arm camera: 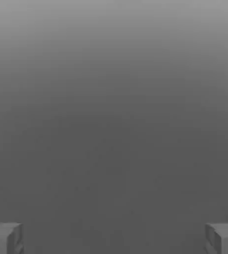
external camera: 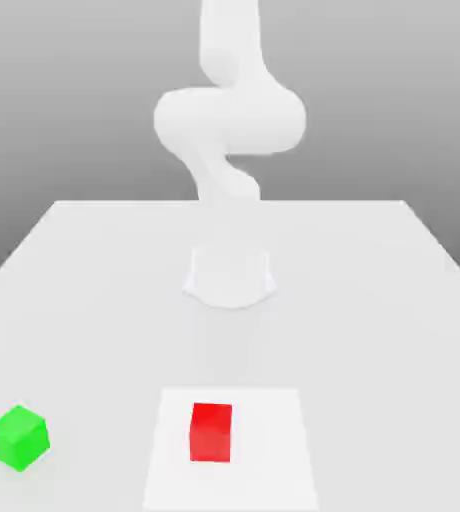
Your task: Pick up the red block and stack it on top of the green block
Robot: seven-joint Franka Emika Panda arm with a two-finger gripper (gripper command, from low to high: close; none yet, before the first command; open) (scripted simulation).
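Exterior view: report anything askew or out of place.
Nothing is damaged. The green block sits turned at an angle to the table edges, while the red block sits square. They are apart.

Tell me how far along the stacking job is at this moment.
Nothing looks done yet: the red block sits on the table, apart from the green block, which lies toward the exterior view's left. In hand: nothing; the gripper is open, with no block between its fingers. Left: reach the red block, grasp it, lift it and set it on the green one.
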